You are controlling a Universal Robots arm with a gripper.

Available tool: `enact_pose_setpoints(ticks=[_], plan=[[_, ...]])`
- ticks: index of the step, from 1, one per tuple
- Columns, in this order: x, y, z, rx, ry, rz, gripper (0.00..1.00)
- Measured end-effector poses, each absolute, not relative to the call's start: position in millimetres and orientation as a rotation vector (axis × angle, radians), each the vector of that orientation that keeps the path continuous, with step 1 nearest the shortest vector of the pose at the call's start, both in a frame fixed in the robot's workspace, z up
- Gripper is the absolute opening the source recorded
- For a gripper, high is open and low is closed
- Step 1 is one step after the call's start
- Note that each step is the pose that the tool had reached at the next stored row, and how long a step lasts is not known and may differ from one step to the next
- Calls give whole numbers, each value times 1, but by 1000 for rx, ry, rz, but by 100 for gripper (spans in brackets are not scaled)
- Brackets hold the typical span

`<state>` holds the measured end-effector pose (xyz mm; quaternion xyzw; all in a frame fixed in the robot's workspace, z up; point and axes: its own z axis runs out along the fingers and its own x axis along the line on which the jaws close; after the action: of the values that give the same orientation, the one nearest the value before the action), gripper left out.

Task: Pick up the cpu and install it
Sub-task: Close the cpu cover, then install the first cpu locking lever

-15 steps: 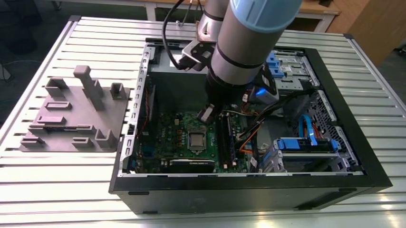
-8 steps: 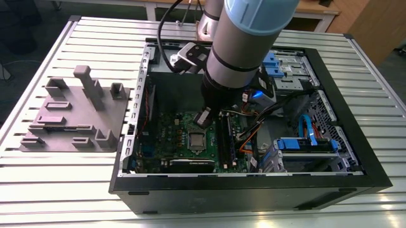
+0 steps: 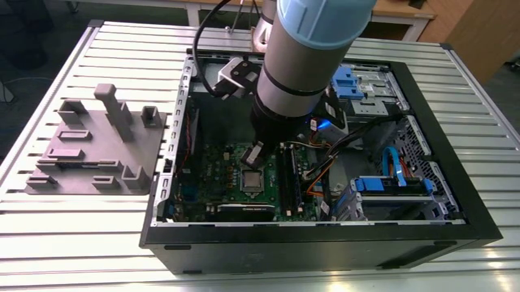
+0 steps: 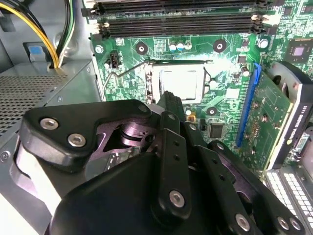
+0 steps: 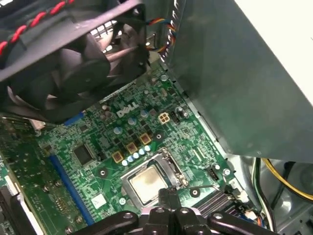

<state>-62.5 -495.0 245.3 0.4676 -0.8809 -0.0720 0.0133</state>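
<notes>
The cpu (image 3: 252, 179) lies flat in the socket on the green motherboard (image 3: 218, 163) inside the open computer case. Its silvery square top shows in both wrist views (image 4: 181, 83) (image 5: 146, 183), ringed by the shiny socket frame (image 5: 172, 165). My gripper (image 3: 251, 156) hangs just above the socket's edge. Its black fingers (image 4: 169, 102) (image 5: 169, 197) are pressed together with nothing between them, and the tips point at the cpu's near edge. A thin wire lever (image 4: 122, 71) stands out beside the socket.
A grey moulded tray (image 3: 89, 152) sits on the slatted table at the exterior view's left. Around the socket are memory slots (image 4: 181, 22), a black fan (image 5: 73, 63), a grey metal box (image 5: 244, 83), a card with a blue slot (image 4: 247, 110), and yellow and blue cables (image 3: 390, 164).
</notes>
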Motion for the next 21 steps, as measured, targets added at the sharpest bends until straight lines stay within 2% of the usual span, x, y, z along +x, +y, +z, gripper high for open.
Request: enact_pose_setpoints(ticks=[21], plan=[[-47, -494, 245, 1466, -2739, -224, 10]])
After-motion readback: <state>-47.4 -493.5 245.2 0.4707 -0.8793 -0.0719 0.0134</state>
